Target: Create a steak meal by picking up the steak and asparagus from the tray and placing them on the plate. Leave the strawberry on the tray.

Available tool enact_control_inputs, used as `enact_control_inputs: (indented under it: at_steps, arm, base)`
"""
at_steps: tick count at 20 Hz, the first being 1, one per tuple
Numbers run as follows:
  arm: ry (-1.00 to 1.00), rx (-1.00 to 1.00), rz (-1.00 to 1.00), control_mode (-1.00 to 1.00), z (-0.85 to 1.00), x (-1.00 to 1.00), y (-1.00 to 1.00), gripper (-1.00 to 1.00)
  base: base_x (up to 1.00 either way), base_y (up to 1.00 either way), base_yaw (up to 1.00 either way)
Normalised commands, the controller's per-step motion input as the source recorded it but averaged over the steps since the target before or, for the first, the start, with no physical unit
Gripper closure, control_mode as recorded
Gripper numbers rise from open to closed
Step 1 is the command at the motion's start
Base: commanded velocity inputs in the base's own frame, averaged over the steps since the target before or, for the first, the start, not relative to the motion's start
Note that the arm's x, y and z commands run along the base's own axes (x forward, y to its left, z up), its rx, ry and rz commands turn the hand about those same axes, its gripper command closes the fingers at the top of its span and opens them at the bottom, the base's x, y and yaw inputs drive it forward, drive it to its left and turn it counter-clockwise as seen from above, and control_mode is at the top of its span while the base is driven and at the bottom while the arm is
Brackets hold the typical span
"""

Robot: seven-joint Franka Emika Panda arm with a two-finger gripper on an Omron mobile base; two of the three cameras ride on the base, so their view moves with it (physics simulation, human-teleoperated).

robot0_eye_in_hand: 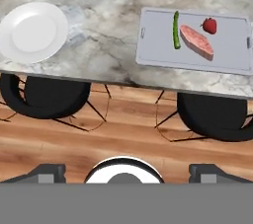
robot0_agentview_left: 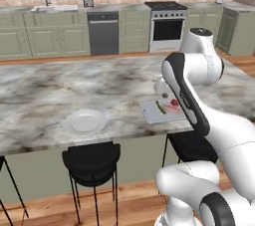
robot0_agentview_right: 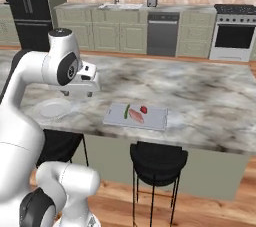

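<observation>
The light grey tray (robot0_eye_in_hand: 160, 45) lies on the marble counter near its front edge. It holds the pinkish steak (robot0_eye_in_hand: 196, 41), with the thin green asparagus (robot0_eye_in_hand: 176, 29) just beside it and the small red strawberry (robot0_eye_in_hand: 209, 25) at its far end. From the right base view the steak (robot0_agentview_right: 136, 116), asparagus (robot0_agentview_right: 126, 111) and strawberry (robot0_agentview_right: 144, 109) sit close together. The white plate (robot0_eye_in_hand: 32, 31) stands bare, apart from the tray. My gripper (robot0_eye_in_hand: 127, 172) hangs open and holds nothing, high above the counter's front edge between plate and tray. In the left base view my arm hides part of the steak.
Two black stools (robot0_eye_in_hand: 47, 97) (robot0_eye_in_hand: 212, 114) stand under the counter's front edge over the wooden floor. Bare marble counter (robot0_eye_in_hand: 104, 45) runs between plate and tray. Cabinets, a dishwasher and a stove (robot0_agentview_left: 167, 26) line the far wall.
</observation>
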Motion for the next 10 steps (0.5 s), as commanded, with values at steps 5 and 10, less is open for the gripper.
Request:
enact_control_inputs:
  at_steps: [5,10]
  arm:
    - [0.0,0.0,0.0,1.0,0.0,0.0,0.0,-1.0]
    - [0.0,0.0,0.0,1.0,0.0,0.0,0.0,-1.0]
  base:
    - [0.33,0.19,-0.01]
    - [0.5,0.0,0.0]
